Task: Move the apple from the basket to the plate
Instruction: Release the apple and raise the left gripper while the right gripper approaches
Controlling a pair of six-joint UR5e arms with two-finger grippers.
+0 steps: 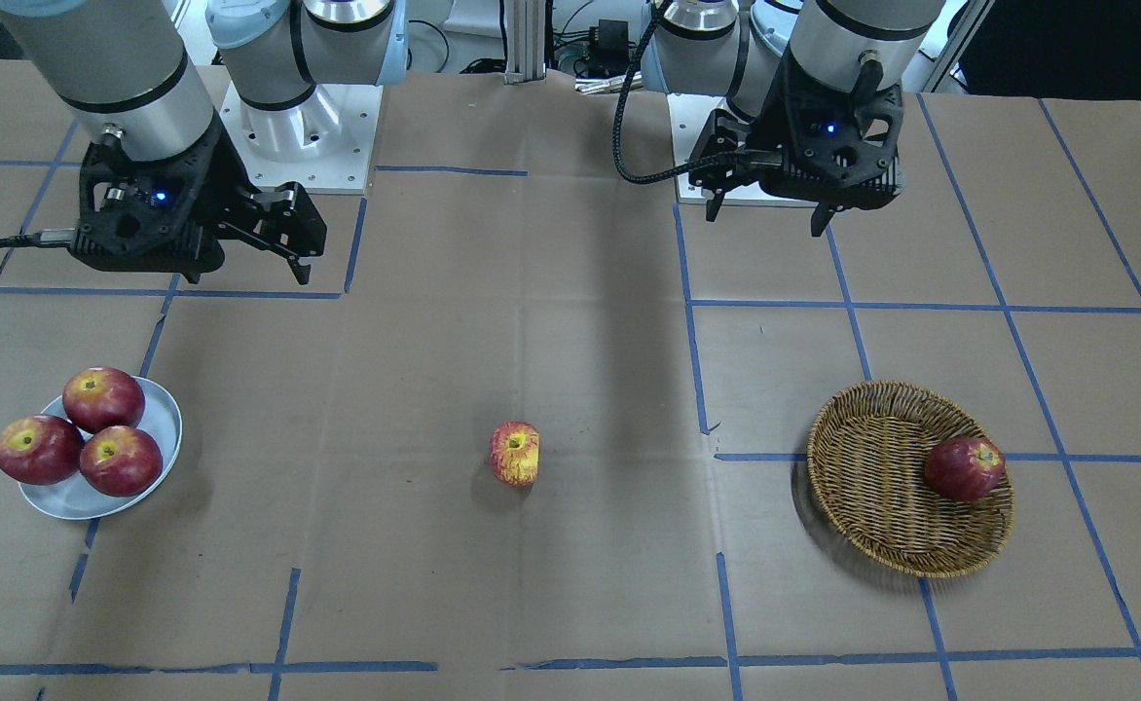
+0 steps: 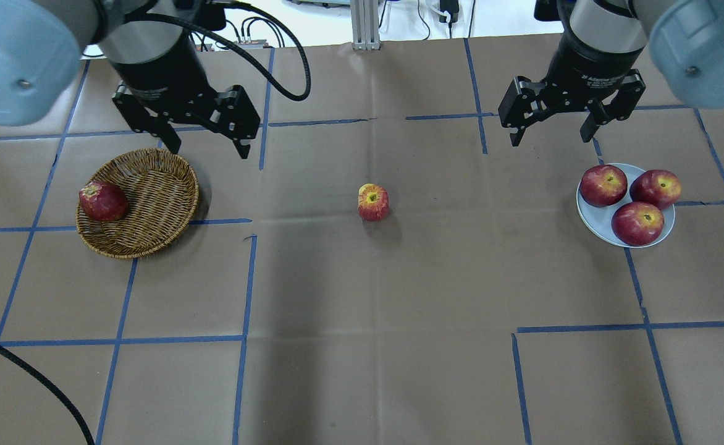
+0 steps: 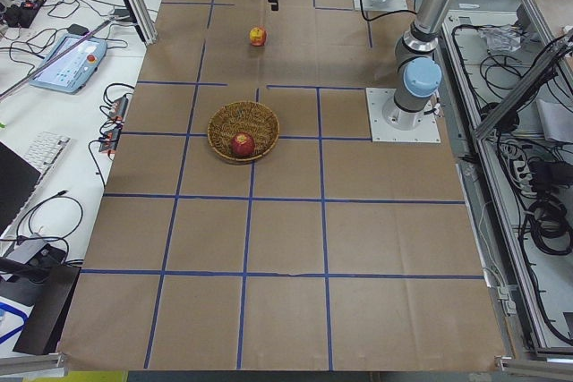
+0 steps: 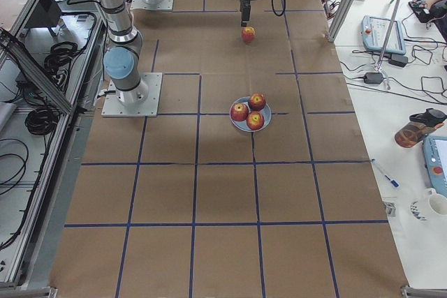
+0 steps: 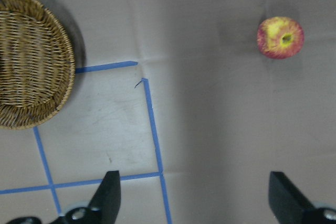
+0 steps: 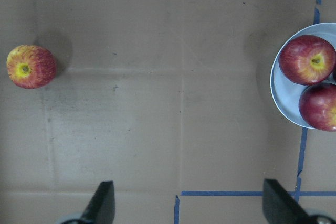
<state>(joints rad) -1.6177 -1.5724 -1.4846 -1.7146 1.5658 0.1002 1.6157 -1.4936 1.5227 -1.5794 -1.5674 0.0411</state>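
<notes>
The apple (image 1: 515,453), pinkish-red with yellow streaks, lies alone on the brown table between the basket and the plate; it also shows in the overhead view (image 2: 373,202) and both wrist views (image 5: 280,37) (image 6: 31,66). The wicker basket (image 1: 872,487) (image 2: 152,191) holds one dark red apple (image 2: 102,201). The pale plate (image 1: 157,419) (image 2: 590,219) holds three dark red apples. My left gripper (image 2: 209,150) hangs open and empty above the table just behind the basket. My right gripper (image 2: 549,139) hangs open and empty behind the plate.
Blue tape lines (image 2: 248,278) grid the brown paper table cover. The two arm bases (image 1: 303,127) stand at the robot's edge of the table. Cables and devices lie beyond the table's ends in the side views.
</notes>
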